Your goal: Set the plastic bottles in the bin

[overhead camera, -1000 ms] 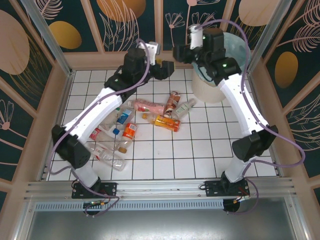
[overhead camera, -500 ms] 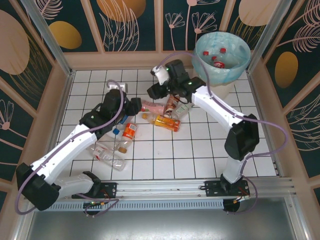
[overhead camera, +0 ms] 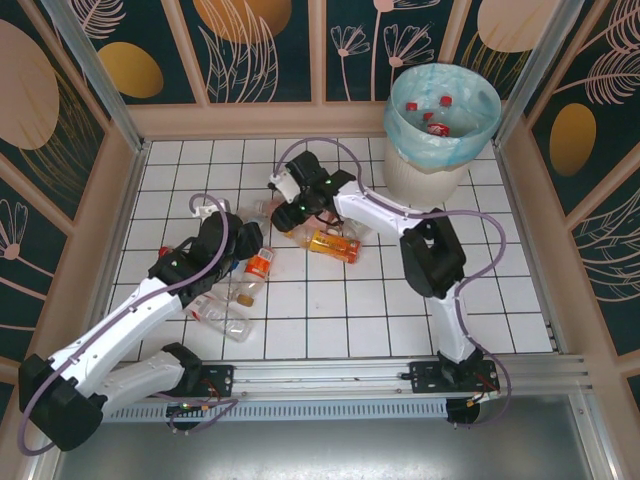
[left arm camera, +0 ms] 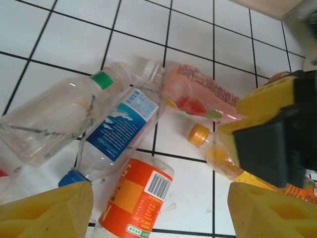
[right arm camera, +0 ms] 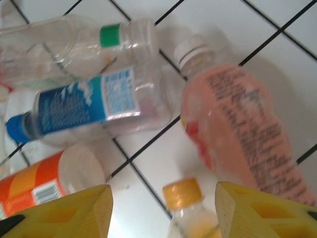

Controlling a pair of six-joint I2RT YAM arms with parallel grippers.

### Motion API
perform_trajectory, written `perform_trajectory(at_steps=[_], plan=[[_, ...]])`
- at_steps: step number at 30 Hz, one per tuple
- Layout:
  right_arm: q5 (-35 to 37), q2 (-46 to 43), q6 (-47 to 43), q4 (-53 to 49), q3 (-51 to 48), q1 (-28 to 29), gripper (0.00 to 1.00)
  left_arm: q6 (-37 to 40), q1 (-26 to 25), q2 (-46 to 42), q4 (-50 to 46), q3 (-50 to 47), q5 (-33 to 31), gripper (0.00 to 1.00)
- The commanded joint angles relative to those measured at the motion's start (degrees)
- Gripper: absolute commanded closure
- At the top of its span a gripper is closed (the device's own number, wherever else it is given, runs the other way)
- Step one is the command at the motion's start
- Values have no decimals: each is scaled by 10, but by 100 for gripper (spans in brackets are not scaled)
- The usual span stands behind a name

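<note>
Both released: left tool (left arm camera: 158, 210), right tool (right arm camera: 161, 201); orange-capped bottle (left arm camera: 200, 135) half hidden behind latter.

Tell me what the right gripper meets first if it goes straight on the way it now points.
Most likely the orange-capped bottle, which lies right between the open jaws of the right gripper; depth is unclear here.

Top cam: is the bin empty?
No, a few red-capped bottles lie inside the bin, visible through its open top.
</note>
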Motion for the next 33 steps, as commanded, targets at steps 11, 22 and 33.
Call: perform_trajectory(at_steps=[11, 22, 33], plan=[[41, 211, -22, -99, 343, -2, 40, 22, 7, -24, 1, 2, -44, 27], [42, 233, -40, -113, 332, -3, 39, 30, 10, -40, 8, -11, -45, 26], [77, 231, -3, -152, 339, -44, 39, 36, 14, -39, 16, -17, -38, 26]])
